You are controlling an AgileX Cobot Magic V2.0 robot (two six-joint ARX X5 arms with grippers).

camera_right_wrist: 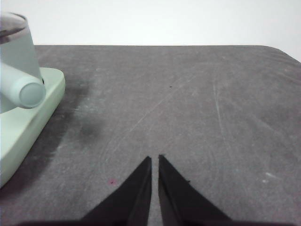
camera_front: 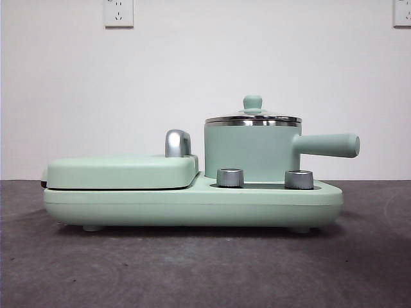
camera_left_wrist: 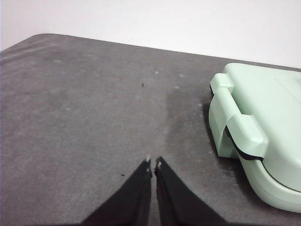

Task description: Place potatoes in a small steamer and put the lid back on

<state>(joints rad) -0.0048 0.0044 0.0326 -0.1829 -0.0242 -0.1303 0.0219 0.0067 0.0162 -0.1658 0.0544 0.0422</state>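
The small steamer [camera_front: 252, 153], a mint-green pot with a stubby side handle [camera_front: 329, 145], stands on the right half of a mint-green cooker base [camera_front: 192, 204]. The lid [camera_front: 253, 118], steel-rimmed with a green knob, sits on the pot. In the right wrist view the pot [camera_right_wrist: 14, 47] and its handle end [camera_right_wrist: 29, 93] show at the side. The potatoes are out of view. My left gripper [camera_left_wrist: 153, 163] hangs shut over bare table beside the cooker's griddle end. My right gripper [camera_right_wrist: 154, 158] is shut over bare table beside the pot's end. Neither arm shows in the front view.
A flat griddle cover [camera_front: 122, 171] with a chrome handle [camera_front: 177, 142] takes up the cooker's left half, also seen in the left wrist view as the griddle cover [camera_left_wrist: 263, 122]. Two steel dials [camera_front: 230, 177] sit on the base front. The grey table [camera_front: 205, 269] meets a white wall.
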